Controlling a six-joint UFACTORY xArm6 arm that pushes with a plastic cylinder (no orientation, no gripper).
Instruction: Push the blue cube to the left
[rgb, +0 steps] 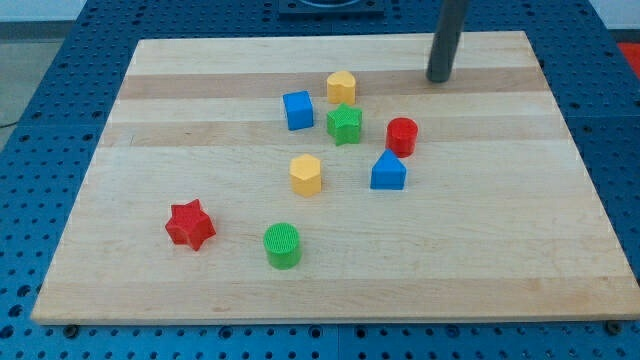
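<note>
Blue plastic cube (298, 110) sits upper-middle on the pale wooden board (150, 260), just left of the green star-shaped block (344, 124) and below-left of the yellow heart-like block (341, 87). No jaws on this rig, only a dark rod; my tip (439, 79) rests near the board's top edge, well apart from the cube, up and to the view's right of the whole cluster.

Other pieces: red cylinder (402, 136), blue triangular-topped block (388, 172), yellow hexagonal block (306, 174), green cylinder (282, 245), red star block (190, 224).

Risks, as I judge them: a straight line from tip to cube runs past the yellow heart-like block and green star-shaped block, so a direct sweep would likely shove those first and knock the cube off course. The gap on the cube's right side is tight, so entering it may clip the star. An off-centre contact could spin the cube or send it diagonally instead of left. Leftward path itself looks clear.
</note>
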